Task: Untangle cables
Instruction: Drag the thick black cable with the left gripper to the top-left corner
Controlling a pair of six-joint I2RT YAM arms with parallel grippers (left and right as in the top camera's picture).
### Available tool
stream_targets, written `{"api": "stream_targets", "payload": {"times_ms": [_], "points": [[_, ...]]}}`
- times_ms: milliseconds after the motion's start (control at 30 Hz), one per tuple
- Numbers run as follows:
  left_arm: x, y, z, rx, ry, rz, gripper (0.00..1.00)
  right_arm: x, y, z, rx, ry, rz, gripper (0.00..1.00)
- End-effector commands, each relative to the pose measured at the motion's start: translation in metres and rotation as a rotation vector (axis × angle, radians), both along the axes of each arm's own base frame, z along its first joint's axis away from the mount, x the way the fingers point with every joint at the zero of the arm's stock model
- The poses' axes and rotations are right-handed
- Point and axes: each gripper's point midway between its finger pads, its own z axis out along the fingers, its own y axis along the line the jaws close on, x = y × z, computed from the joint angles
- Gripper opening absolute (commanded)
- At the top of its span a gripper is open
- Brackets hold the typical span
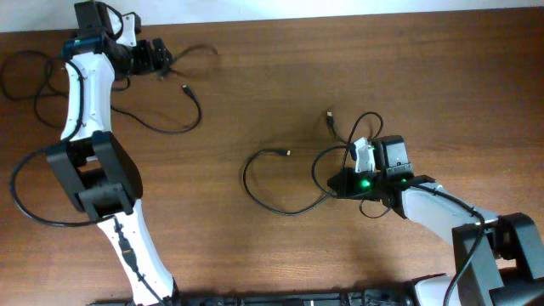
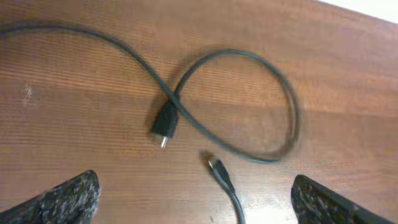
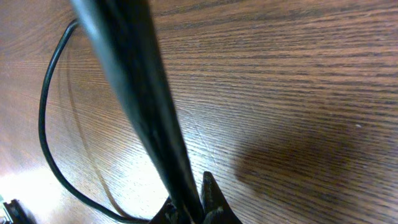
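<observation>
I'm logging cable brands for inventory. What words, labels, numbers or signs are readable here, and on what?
None: no text can be read in any view.
The cables and the plug show no legible marking.
The table is plain wood grain.
The green light on the right arm's wrist is a lamp, not a sign.

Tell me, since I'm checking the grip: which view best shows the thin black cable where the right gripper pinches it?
Right wrist: the thin black cable runs close-up into the shut right gripper. Overhead shows loops around that gripper, but the gripper body hides the pinch. Left wrist shows only other cables.
</observation>
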Motion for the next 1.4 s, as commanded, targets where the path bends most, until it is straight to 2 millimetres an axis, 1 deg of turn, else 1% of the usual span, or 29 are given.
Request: {"api": "stream_targets", "payload": {"times_ms": [0,33,67,100,133,167,233,267,300,400,500,533,600,633,667,700,800,833,867,900,967,1000,1033,1100,1167,1200,1267,1333,1367], "points": [[0.001,-0.002,0.083,-0.008,-0.126,0.015,0.99,0.004,-0.001,0.004,-0.017,-0.023,-0.001,0.04],[-0.005,-0.003,0.103,-0.004,-0.147,0.016,0.99,0.004,-0.001,0.004,-0.017,-0.023,-0.001,0.04],[-0.012,-0.004,0.116,0.001,-0.151,0.018,0.99,0.004,-0.001,0.004,-0.017,-0.023,-0.001,0.04],[-0.021,-0.004,0.124,0.007,-0.140,0.024,0.99,0.004,-0.001,0.004,-0.017,-0.023,-0.001,0.04],[-0.032,-0.001,0.125,0.019,-0.104,0.049,0.99,0.004,-0.001,0.004,-0.018,-0.023,-0.001,0.04],[-0.045,0.007,0.119,0.034,-0.035,0.131,0.99,0.004,-0.001,0.004,-0.018,-0.023,-0.001,0.04],[-0.079,0.027,0.096,0.058,0.157,0.375,0.99,0.004,-0.001,0.004,-0.018,-0.023,-0.001,0.04],[-0.098,0.031,0.083,0.048,0.261,0.493,0.99,0.004,-0.001,0.003,-0.023,-0.025,-0.004,0.04],[-0.107,0.030,0.074,0.036,0.312,0.536,0.99,0.005,-0.002,0.003,-0.028,-0.026,-0.007,0.04],[-0.119,0.028,0.044,0.005,0.404,0.623,0.99,0.006,-0.004,0.002,-0.040,-0.028,-0.014,0.04],[-0.119,0.028,0.007,-0.021,0.437,0.693,0.99,0.005,-0.004,0.002,-0.040,-0.027,-0.013,0.04],[-0.119,0.028,-0.010,-0.030,0.443,0.717,0.99,0.005,-0.004,0.002,-0.040,-0.027,-0.014,0.04],[-0.116,0.029,-0.029,-0.029,0.432,0.720,0.72,0.005,-0.004,0.002,-0.040,-0.027,-0.014,0.04],[-0.117,0.029,-0.040,-0.029,0.432,0.719,0.62,0.005,-0.004,0.002,-0.040,-0.027,-0.014,0.04],[-0.119,0.028,-0.052,-0.034,0.437,0.720,0.54,0.005,-0.004,0.002,-0.040,-0.027,-0.014,0.04],[-0.122,0.025,-0.061,-0.041,0.447,0.716,0.49,0.005,-0.004,0.002,-0.039,-0.027,-0.014,0.04],[-0.132,0.022,-0.087,-0.045,0.470,0.713,0.39,0.005,-0.004,0.002,-0.039,-0.027,-0.014,0.04],[-0.139,0.021,-0.102,-0.044,0.478,0.713,0.31,0.005,-0.004,0.002,-0.039,-0.027,-0.014,0.04],[-0.140,0.020,-0.105,-0.044,0.479,0.713,0.26,0.005,-0.004,0.002,-0.039,-0.027,-0.014,0.04],[-0.142,0.020,-0.108,-0.044,0.480,0.713,0.15,0.005,-0.004,0.002,-0.039,-0.027,-0.014,0.04],[-0.139,0.020,-0.108,-0.047,0.467,0.713,0.09,0.005,-0.004,0.002,-0.039,-0.027,-0.014,0.04],[-0.134,0.021,-0.107,-0.050,0.446,0.712,0.00,0.005,-0.004,0.002,-0.039,-0.027,-0.014,0.04],[-0.129,0.021,-0.106,-0.060,0.426,0.709,0.00,0.005,-0.004,0.002,-0.039,-0.027,-0.014,0.04],[-0.106,0.016,-0.100,-0.131,0.346,0.682,0.00,0.005,-0.004,0.002,-0.038,-0.026,-0.014,0.04],[-0.077,0.001,-0.079,-0.271,0.251,0.613,0.00,0.005,-0.004,0.002,-0.036,-0.026,-0.012,0.04],[-0.061,-0.006,-0.063,-0.347,0.196,0.566,0.00,0.005,-0.004,0.002,-0.036,-0.026,-0.012,0.04],[-0.035,-0.012,-0.029,-0.431,0.089,0.498,0.00,0.005,-0.004,0.002,-0.036,-0.026,-0.012,0.04],[-0.021,-0.010,-0.006,-0.439,0.025,0.479,0.00,0.005,-0.004,0.002,-0.036,-0.026,-0.013,0.04],[-0.017,-0.010,0.001,-0.438,0.006,0.475,0.00,0.005,-0.004,0.002,-0.036,-0.026,-0.012,0.04]]}}
